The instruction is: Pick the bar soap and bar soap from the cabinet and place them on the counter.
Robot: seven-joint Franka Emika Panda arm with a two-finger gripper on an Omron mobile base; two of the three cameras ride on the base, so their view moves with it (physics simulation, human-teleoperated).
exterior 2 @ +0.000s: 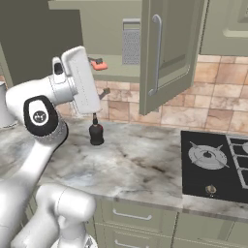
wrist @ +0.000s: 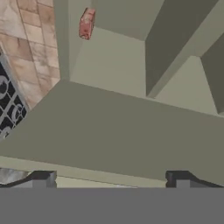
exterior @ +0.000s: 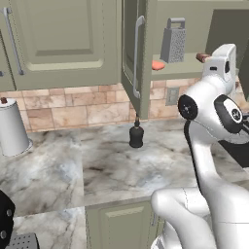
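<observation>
- Fingers (wrist: 111,178) spread wide, holding nothing, in front of the cabinet (exterior: 63,39) shelf.
- Both soaps lie on that shelf: orange bar (exterior: 158,64), red-brown bar (wrist: 86,23).
- Counter (exterior: 112,165) carries neither; both transfers remain.

- The white arm (exterior: 209,126) rises from 5 o'clock in the left base view, bends at a dark elbow joint and reaches up toward 1 o'clock.
- The gripper (wrist: 109,177) shows two dark fingertips (wrist: 41,177) set wide apart, with nothing between them.
</observation>
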